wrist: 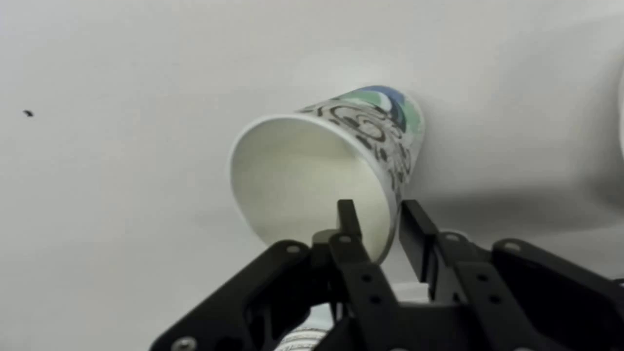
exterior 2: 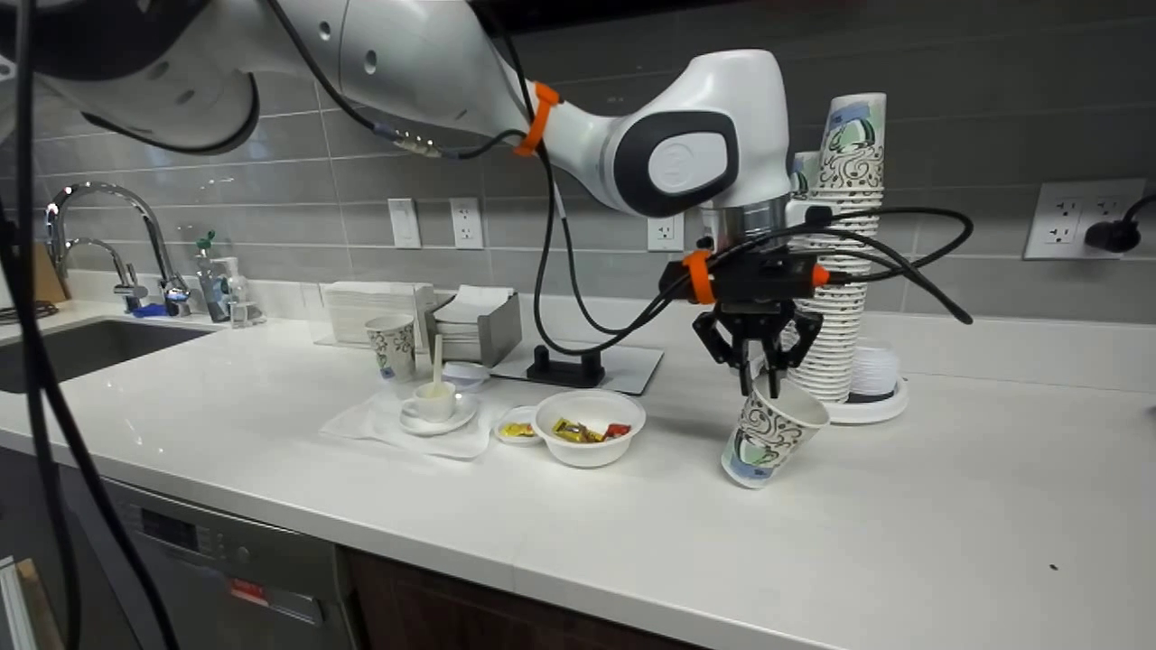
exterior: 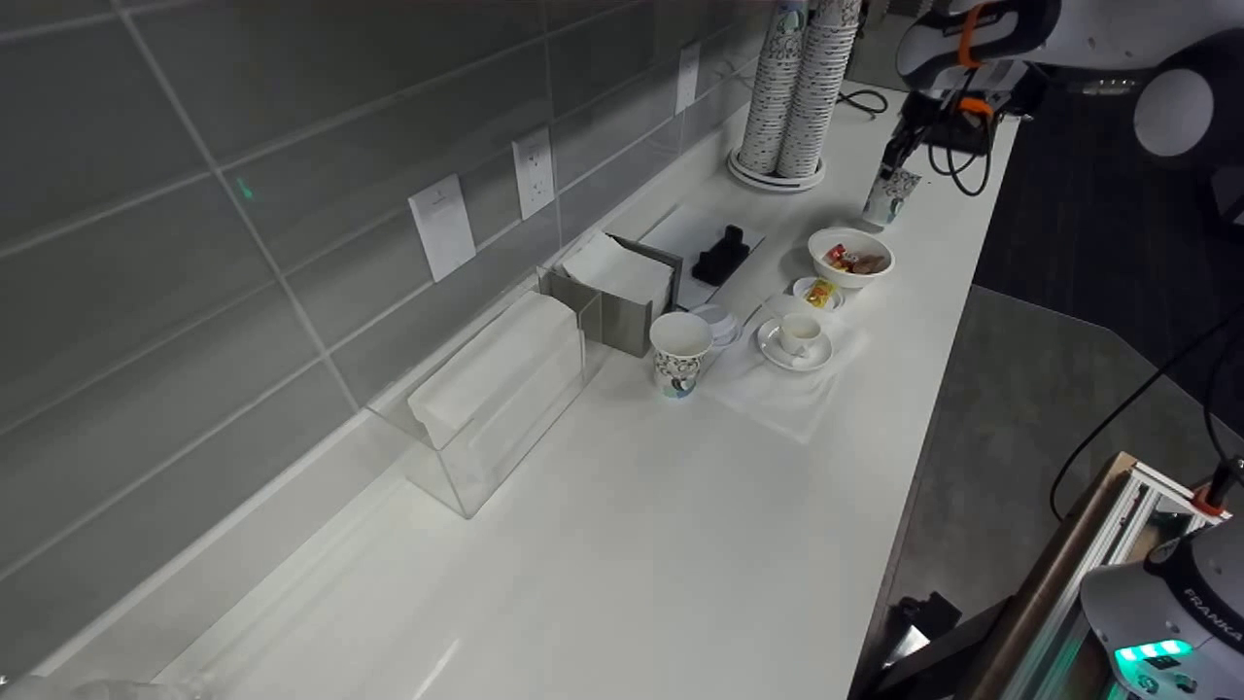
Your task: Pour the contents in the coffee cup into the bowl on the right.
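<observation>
A patterned paper cup [exterior 2: 768, 438] stands tilted on or just above the counter, its mouth tipped away from the bowl. My gripper [exterior 2: 759, 393] is at its rim; in the wrist view the gripper [wrist: 377, 202] has its fingers apart, one inside the paper cup [wrist: 365, 122] and one outside the wall. No contents show inside. The coffee cup [exterior 2: 435, 403], small and plain white, stands upright on a saucer with a pale stick in it. The bowl [exterior 2: 585, 454], round and pale, holds wrapped sweets. Coffee cup [exterior: 800, 333] and bowl [exterior: 855, 281] show in both exterior views.
Tall paper cup stacks [exterior 2: 840, 298] stand behind the gripper. A small dish [exterior 2: 517, 441] with a yellow sweet touches or nearly touches the bowl. Another patterned cup [exterior: 677, 355], a napkin holder [exterior: 622, 321] and a black stand [exterior: 721, 256] are nearer the wall.
</observation>
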Available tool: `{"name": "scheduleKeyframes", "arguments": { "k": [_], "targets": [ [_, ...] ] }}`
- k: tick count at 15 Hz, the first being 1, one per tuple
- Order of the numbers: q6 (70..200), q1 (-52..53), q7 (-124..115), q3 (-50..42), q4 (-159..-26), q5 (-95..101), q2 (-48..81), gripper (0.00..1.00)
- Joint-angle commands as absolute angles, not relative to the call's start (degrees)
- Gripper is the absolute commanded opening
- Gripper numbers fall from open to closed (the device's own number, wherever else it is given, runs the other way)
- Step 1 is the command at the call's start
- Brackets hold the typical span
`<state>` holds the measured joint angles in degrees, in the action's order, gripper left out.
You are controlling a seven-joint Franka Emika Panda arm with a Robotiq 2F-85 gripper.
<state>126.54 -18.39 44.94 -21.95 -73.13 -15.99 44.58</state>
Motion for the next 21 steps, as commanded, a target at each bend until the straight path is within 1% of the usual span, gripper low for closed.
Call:
{"name": "scheduleKeyframes", "arguments": {
  "k": [1,3,6,7,15,16,21],
  "targets": [
    [132.2,-15.2,46.1,-24.6,-72.4,-10.1,45.2,0.62],
    [137.0,-13.2,46.1,-25.8,-74.2,-7.3,43.8,0.77],
    [137.2,-11.0,43.1,-26.7,-76.0,-7.3,41.8,0.97],
    [134.8,-10.2,40.9,-27.0,-76.9,-8.2,40.7,0.99],
    [114.3,-6.8,28.6,-25.5,-84.2,-12.7,30.8,1.00],
    [114.6,-11.3,25.0,-18.4,-85.4,-7.8,27.9,1.00],
    [122.7,-10.1,15.7,-15.2,-97.9,-2.5,17.0,1.00]
  ]
}}
